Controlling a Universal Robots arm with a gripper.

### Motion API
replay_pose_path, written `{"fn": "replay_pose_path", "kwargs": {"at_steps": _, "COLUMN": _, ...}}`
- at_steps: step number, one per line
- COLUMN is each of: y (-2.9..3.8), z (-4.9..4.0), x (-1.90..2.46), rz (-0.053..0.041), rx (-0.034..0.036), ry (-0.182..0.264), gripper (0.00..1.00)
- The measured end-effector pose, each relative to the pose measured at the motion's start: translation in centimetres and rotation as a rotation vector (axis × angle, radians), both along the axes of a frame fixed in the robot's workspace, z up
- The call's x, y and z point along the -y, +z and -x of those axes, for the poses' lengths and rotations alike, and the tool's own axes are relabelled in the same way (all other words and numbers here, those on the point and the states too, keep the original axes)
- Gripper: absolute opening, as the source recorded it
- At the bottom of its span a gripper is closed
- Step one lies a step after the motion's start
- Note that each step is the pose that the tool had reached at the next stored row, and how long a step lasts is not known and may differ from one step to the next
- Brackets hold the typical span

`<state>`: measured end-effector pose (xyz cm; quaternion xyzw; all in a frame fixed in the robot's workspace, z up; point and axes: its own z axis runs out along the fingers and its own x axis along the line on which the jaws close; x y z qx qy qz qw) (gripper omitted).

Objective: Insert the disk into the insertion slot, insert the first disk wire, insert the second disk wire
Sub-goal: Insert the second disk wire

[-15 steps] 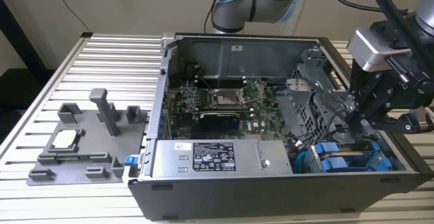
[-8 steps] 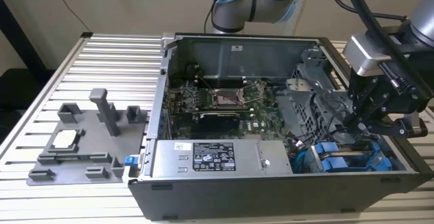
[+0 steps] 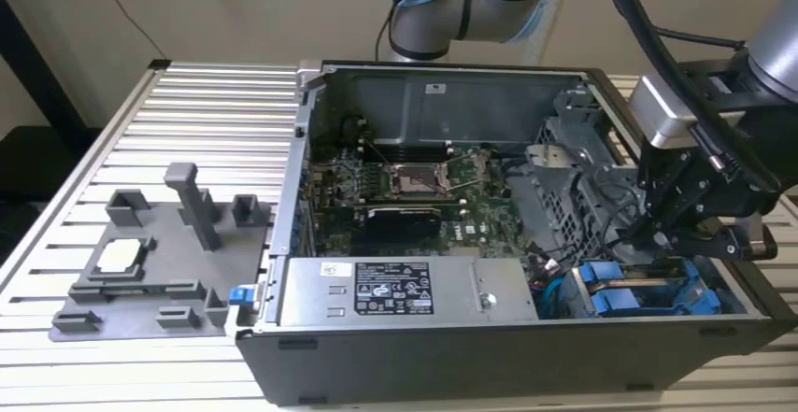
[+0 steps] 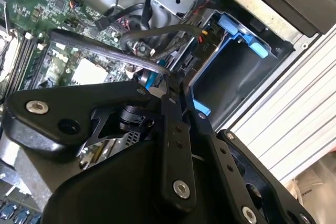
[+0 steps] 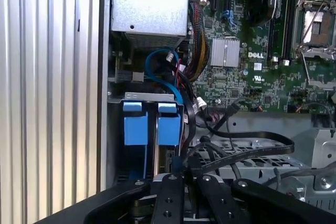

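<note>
**Drive bay, disk seated, gripper at the cable run**

Where the open computer case [image 3: 412, 361] meets its front corner on the exterior view's right, the disk [image 3: 619, 300] stands on edge inside the insertion slot [image 3: 567, 291], next to a second blue-tabbed drive [image 3: 689, 292].

- Disk: blue frame and end tabs showing, body mostly sunk into the bay. In the first wrist view its blue tab [image 5: 169, 124] sits beside the neighbouring tab [image 5: 135, 123], the two parallel and close together. Long axis runs down into the bay; tabbed end points up, out of the case opening.
- Insertion slot: grey sheet-metal walls, just beside the power supply [image 3: 392, 291] along the case's front edge.
- Gripper [image 3: 674, 234]: hangs above the bay, black fingers [image 4: 176, 85] drawn close together around a thin black cable [image 4: 152, 30]; whether they truly clamp it cannot be told.
- Cables: black and blue leads [image 5: 168, 74] loop between the bay and the motherboard [image 3: 412, 183].
- Grey fixture tray [image 3: 149, 272]: on the slatted table [image 3: 212, 104], right beside the case, towards the table's edge on the exterior view's left.
</note>
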<state>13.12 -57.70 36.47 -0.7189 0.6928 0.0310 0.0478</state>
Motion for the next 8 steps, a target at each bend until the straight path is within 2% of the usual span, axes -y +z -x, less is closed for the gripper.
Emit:
{"fn": "replay_pose_path", "kwargs": {"at_steps": 2, "y": -0.13, "z": -0.16, "x": 0.03, "rz": 0.0, "rx": -0.0072, "ry": 0.0, "gripper": 0.16}}
{"fn": "replay_pose_path", "kwargs": {"at_steps": 5, "y": -0.35, "z": -0.51, "x": 0.07, "rz": -0.0002, "rx": -0.0223, "ry": -0.001, "gripper": 0.16}}
{"fn": "replay_pose_path", "kwargs": {"at_steps": 8, "y": -0.49, "z": -1.13, "x": 0.09, "rz": -0.002, "rx": -0.0305, "ry": -0.001, "gripper": 0.16}}
